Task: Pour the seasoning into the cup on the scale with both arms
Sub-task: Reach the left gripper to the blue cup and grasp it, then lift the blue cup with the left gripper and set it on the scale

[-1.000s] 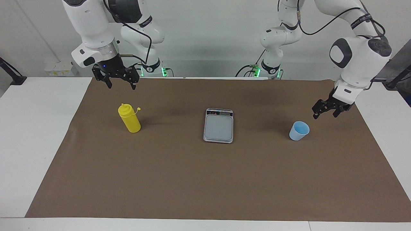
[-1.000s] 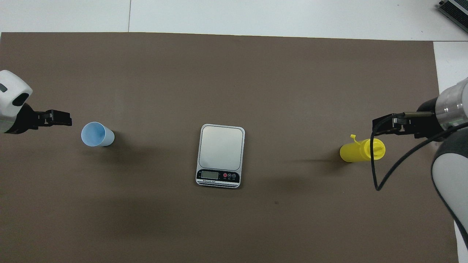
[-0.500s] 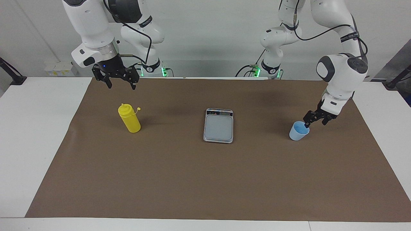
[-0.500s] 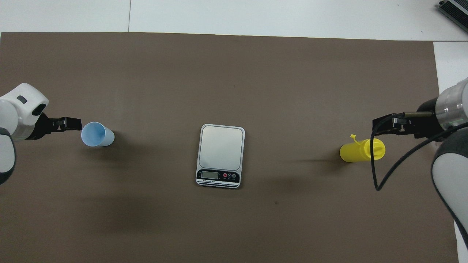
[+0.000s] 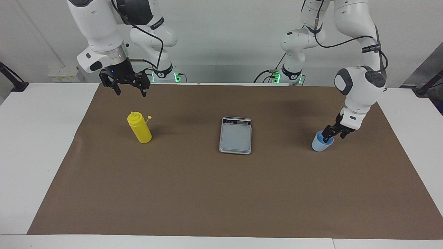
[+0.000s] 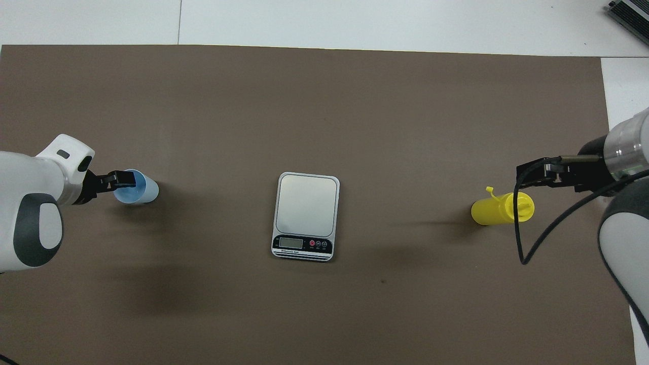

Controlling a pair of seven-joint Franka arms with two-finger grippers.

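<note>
Barely started: left gripper (image 5: 332, 135) straddled the cup (image 5: 319, 145) rim, closure unclear; right gripper (image 5: 130, 89) waited spread wide above the bottle (image 5: 139, 128). Scale (image 5: 235, 135) bare, nothing poured.

A brown paper sheet (image 5: 221, 193) covers most of the white table (image 5: 38, 145); a dark clamp (image 5: 14, 83) sits at the table's corner near the grey wall (image 5: 221, 41)
</note>
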